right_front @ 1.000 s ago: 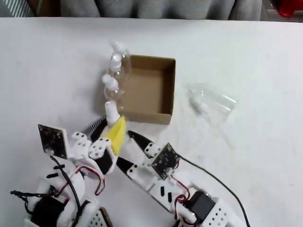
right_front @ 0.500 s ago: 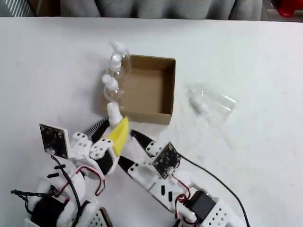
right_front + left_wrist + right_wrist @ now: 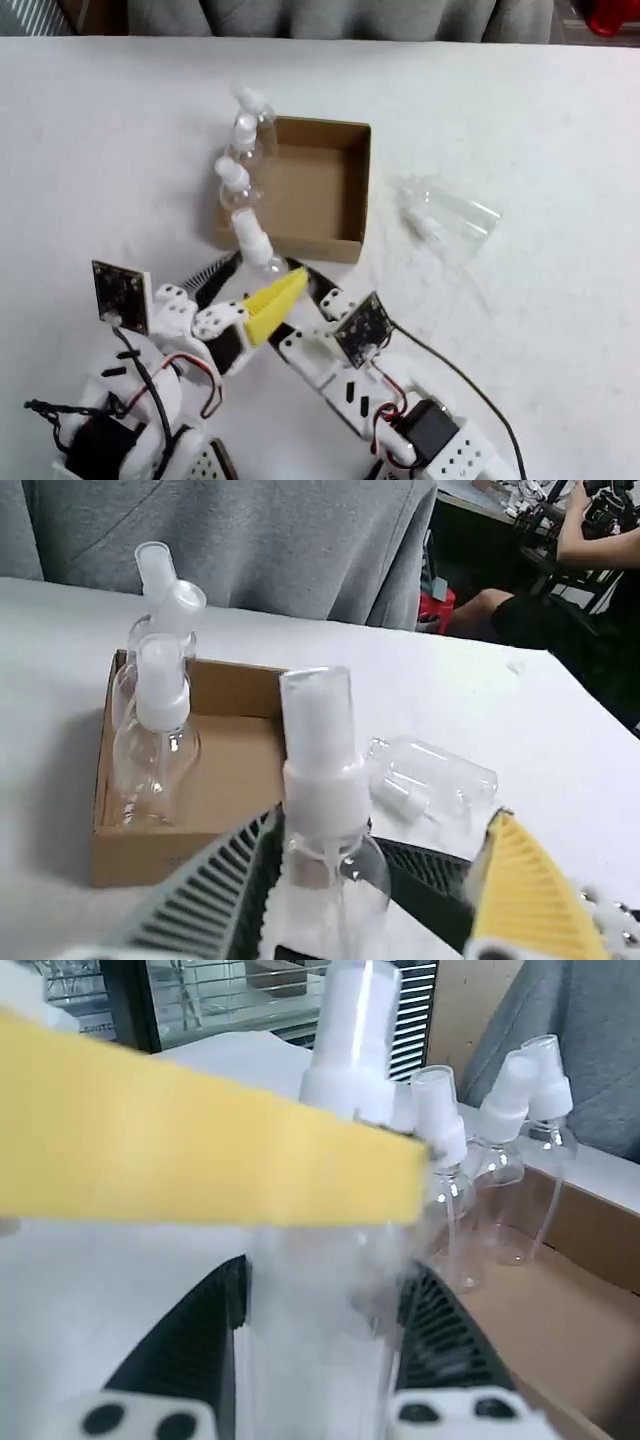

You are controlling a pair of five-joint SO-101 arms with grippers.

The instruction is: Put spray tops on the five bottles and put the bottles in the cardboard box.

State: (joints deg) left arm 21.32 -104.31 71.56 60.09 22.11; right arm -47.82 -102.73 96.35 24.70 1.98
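The fourth bottle (image 3: 266,262) stands upright on the worktop (image 3: 540,130) just in front of the cardboard box (image 3: 352,180), with its spray top (image 3: 249,233) already seated. The right gripper (image 3: 325,1295) is clamped on the bottle's body. The left gripper (image 3: 380,825) straddles it with its fingers apart, the yellow finger (image 3: 272,303) clear of the bottle.

Capping looks finished, so boxing this bottle is the step in hand. The next move likely calls for lifting it over the near wall and setting it beside the three bottles (image 3: 236,186) along the box's left wall.

A fifth bottle (image 3: 452,218) lies uncapped, well apart to the right.

A second ago the yellow finger stood close beside the spray top; it has since swung wide, and the bottle has shifted slightly right.
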